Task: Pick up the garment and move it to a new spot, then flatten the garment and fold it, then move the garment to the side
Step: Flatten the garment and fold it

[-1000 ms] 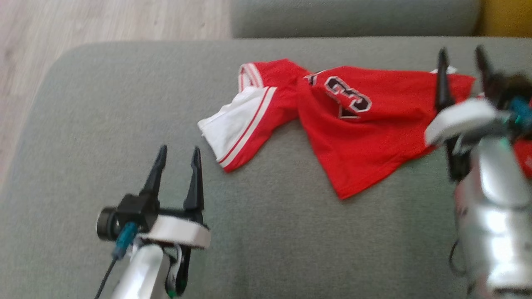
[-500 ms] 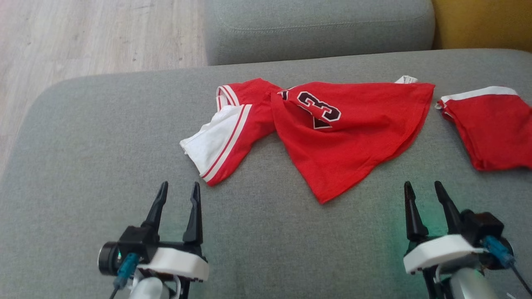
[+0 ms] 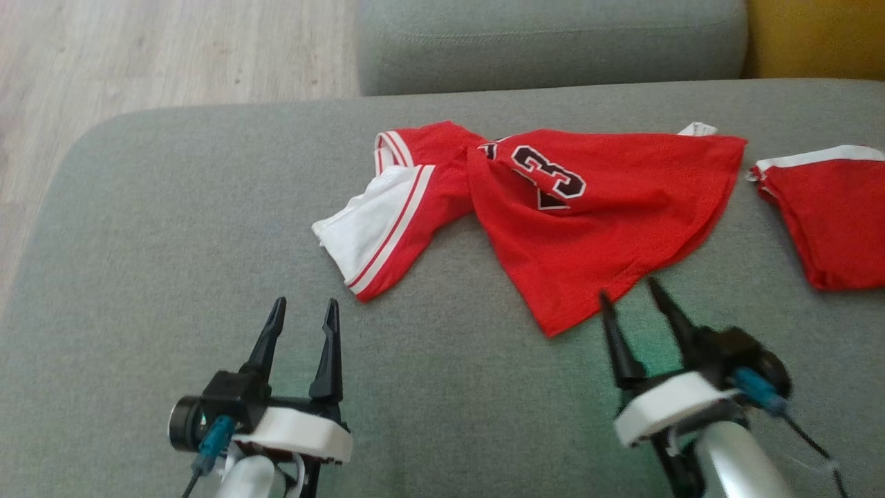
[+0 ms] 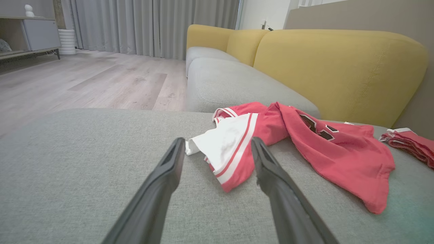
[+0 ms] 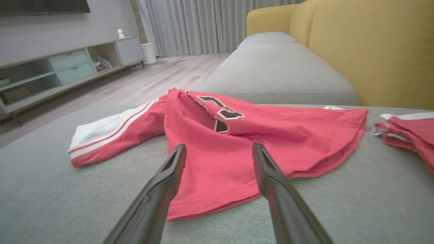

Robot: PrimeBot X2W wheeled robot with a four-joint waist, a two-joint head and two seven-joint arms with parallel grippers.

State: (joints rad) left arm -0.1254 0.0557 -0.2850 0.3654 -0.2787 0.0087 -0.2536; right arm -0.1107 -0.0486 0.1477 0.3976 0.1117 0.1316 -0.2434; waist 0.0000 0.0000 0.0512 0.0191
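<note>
The garment [image 3: 594,221] is a red jersey with white trim and a dark number, lying crumpled on a grey sofa seat [image 3: 173,242]. Its white-striped part points left and its red body spreads right. My left gripper [image 3: 305,304] stands open just in front of the white part, fingers apart and empty; its wrist view frames the garment [image 4: 305,142] between the open gripper [image 4: 217,140]. My right gripper [image 3: 628,288] is open with its tips at the garment's near red corner. In the right wrist view the gripper [image 5: 219,145] points at the red cloth [image 5: 237,142].
A second red piece with a white band [image 3: 830,214] lies folded at the seat's right edge. Another grey cushion [image 3: 553,41] and a yellow backrest [image 3: 816,34] are behind. Wooden floor [image 3: 138,48] lies beyond the seat's rounded left edge.
My right arm left the garment's far right end, drew back to the near right, then moved left up to the garment's near corner. The head camera shifted. The left gripper barely moved.
</note>
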